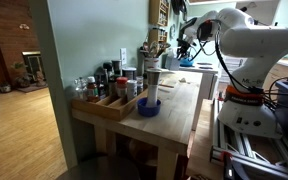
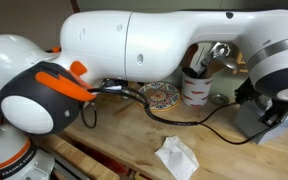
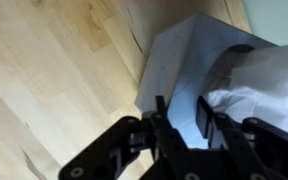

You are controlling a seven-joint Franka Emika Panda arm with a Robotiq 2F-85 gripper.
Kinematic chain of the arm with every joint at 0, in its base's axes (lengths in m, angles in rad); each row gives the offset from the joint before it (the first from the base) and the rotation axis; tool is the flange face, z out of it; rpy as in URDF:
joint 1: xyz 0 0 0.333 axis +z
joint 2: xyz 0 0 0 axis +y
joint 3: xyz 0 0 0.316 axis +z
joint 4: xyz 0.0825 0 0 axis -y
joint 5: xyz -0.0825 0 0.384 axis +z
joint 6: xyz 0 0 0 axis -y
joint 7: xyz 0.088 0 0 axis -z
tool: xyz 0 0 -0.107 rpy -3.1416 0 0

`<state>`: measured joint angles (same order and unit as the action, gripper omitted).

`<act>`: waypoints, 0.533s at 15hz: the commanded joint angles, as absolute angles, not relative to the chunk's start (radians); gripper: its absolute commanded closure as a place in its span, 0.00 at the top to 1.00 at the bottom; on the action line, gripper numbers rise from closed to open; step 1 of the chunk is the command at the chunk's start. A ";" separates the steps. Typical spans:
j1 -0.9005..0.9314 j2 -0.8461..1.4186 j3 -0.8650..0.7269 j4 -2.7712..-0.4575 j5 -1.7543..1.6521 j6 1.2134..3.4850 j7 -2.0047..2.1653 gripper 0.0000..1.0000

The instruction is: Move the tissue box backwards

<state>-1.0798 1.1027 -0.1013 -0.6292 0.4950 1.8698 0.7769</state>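
The tissue box (image 3: 174, 60) is pale grey, with a white tissue (image 3: 269, 85) sticking out of its top opening. In the wrist view my gripper (image 3: 183, 112) is down on the box, its two black fingers closed narrowly on a strip of the box's top beside the opening. In an exterior view the box (image 2: 248, 124) stands at the right on the wooden table, with the gripper (image 2: 275, 113) on it. The box is at the far end in the exterior view that shows the whole table.
A crumpled tissue (image 2: 176, 157) lies on the table (image 2: 114, 135) in front. A white utensil pot (image 2: 196, 88), a patterned coaster (image 2: 162, 95) and a black cable (image 2: 199, 125) are near the box. A wooden tray of bottles (image 1: 109, 95) and a blue bowl (image 1: 148, 107) stand nearer the front.
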 commanded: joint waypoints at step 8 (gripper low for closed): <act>-1.043 1.148 -0.141 -0.587 0.401 1.856 0.759 0.58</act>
